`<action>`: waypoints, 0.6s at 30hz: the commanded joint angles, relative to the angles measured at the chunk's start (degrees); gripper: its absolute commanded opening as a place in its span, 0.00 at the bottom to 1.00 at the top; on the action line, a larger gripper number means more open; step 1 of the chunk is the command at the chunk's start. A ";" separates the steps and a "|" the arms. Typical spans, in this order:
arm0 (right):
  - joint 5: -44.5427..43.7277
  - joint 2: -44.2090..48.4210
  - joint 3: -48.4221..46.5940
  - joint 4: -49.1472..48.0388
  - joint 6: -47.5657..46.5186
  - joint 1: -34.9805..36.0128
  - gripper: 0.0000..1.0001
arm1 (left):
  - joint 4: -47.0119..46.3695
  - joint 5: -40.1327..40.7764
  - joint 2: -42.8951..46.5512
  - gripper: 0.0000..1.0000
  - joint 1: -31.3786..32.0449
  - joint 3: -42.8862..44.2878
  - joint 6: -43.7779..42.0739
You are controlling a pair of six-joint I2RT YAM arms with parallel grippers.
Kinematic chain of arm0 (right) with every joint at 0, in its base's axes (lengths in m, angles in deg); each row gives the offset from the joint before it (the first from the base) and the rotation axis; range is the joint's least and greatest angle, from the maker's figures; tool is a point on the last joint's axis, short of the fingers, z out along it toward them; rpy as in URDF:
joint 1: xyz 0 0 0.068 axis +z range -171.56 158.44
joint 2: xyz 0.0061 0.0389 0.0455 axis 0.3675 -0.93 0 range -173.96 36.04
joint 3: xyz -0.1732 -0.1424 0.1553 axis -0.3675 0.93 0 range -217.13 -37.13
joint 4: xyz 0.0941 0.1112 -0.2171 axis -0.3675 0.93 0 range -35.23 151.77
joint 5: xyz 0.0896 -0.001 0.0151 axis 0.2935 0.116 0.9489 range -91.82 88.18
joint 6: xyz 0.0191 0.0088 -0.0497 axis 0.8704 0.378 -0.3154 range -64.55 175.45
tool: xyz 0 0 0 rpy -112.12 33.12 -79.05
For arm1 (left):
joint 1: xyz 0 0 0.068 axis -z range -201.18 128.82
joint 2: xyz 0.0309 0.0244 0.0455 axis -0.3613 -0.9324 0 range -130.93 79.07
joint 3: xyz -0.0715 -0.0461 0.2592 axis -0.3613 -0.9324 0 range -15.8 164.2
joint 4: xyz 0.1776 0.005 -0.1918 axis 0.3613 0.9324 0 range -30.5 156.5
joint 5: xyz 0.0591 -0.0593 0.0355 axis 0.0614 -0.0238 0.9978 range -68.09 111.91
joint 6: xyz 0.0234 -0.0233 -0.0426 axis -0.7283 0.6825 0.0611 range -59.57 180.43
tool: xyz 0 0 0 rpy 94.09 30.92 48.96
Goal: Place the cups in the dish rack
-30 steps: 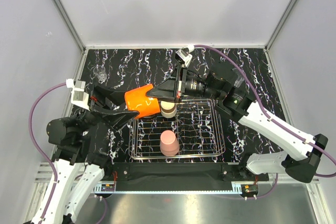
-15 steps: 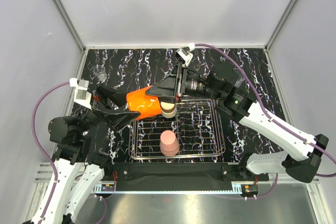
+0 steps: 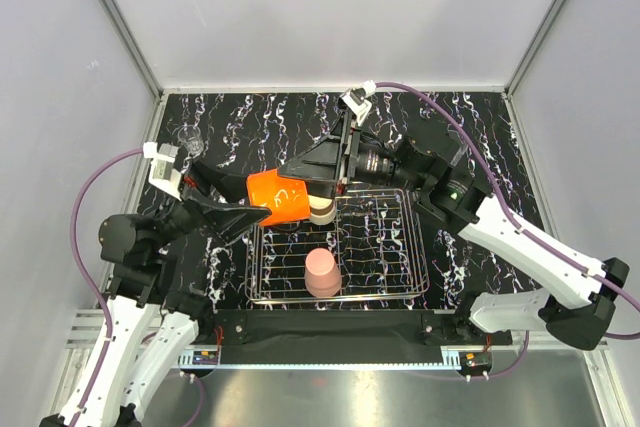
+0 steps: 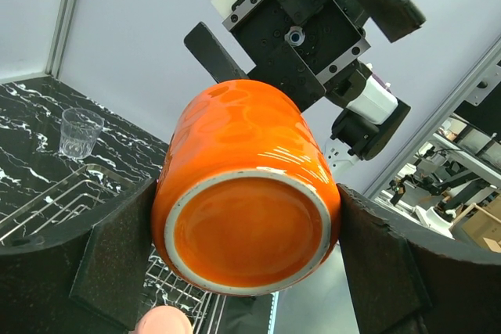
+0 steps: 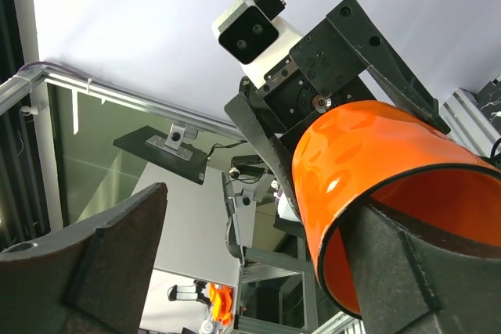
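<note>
Black marbled tabletop (image 3: 480, 127), grey walls. Left end effector (image 4: 246, 248) clamps the orange cup (image 3: 280, 197) sideways above the rack's (image 3: 400, 287) 10 o'clock corner. Right end effector (image 5: 258, 201) gapes wide, gripping nothing. Probably a handover; next, lower the cup into the rack. Five cups: orange cup; pink cup (image 3: 321, 272) and cream cup (image 3: 320, 211) racked; glass (image 3: 190, 139) at 10 o'clock, second glass (image 4: 78, 132) around 2.

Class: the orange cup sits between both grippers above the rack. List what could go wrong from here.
1. The left gripper clamps the orange cup sideways across its glossy round wall; it might slip or twist.
2. One finger of the open right gripper reaches into the cup's mouth; withdrawing could snag the rim.
3. The cream cup in the dish rack appears just below; a drop could strike it.
</note>
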State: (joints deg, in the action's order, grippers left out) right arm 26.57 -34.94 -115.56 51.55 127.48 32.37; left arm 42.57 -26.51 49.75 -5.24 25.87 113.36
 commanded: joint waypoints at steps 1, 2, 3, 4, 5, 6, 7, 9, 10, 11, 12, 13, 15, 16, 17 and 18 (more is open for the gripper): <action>-0.26 1.90 -1.64 0.93 -1.72 0.56 0.95 | -3.55 1.92 0.84 0.00 0.23 2.80 1.13; -0.26 2.16 -1.63 2.16 -1.89 0.56 0.97 | -3.55 2.19 0.93 0.00 0.23 2.89 1.21; -0.17 2.16 -1.37 2.52 -2.15 0.56 1.00 | -3.38 2.45 1.11 0.00 0.23 3.06 1.13; 0.01 2.34 -1.28 2.78 -2.16 0.56 1.00 | -3.20 2.72 0.85 0.00 0.23 3.24 1.47; 0.09 2.42 -1.11 2.96 -2.16 0.56 1.00 | -3.29 2.55 0.58 0.00 0.23 3.42 1.74; 0.36 2.43 -0.93 2.96 -2.07 0.56 1.00 | -3.55 2.46 0.32 0.00 0.23 3.50 1.92; 0.36 2.60 -0.50 2.87 -2.33 0.56 1.00 | -3.64 2.54 0.23 0.00 0.23 3.42 2.09; 0.18 2.87 -0.06 4.53 -2.42 0.56 1.00 | -4.51 2.63 0.23 0.00 0.23 3.16 2.71; 0.18 2.95 0.30 4.80 -2.51 0.56 1.00 | -4.34 2.81 0.32 0.00 0.23 3.33 2.80; 0.10 3.13 0.39 5.41 -2.68 0.56 1.00 | -4.34 2.81 0.23 0.00 0.23 3.50 2.88; -0.43 3.30 0.30 6.12 -3.38 0.65 1.00 | -3.91 2.81 0.32 0.00 0.23 3.59 2.71; -1.13 3.48 0.12 6.99 -4.00 0.56 1.00 | -3.12 3.16 0.32 0.00 0.23 4.38 1.75; -5.15 4.44 -1.45 12.95 -7.23 0.56 1.00 | 1.70 3.60 0.40 0.00 0.23 5.78 -0.09; -7.18 4.71 -2.42 16.02 -8.82 0.56 1.00 | 3.90 4.30 0.41 0.00 0.23 6.75 -1.32; -9.55 5.49 -3.56 23.28 -10.49 0.56 1.00 | 8.79 4.39 0.23 0.00 0.23 8.58 -4.03; -15.05 5.85 -5.48 26.83 -13.03 0.56 1.00 | 11.45 4.74 -0.12 0.00 0.23 9.73 -5.45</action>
State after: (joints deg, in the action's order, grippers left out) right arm 21.60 -31.90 -116.17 66.26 121.60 32.50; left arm 50.15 -24.96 49.62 -5.21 29.28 112.29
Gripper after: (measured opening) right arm 0.993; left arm 0.855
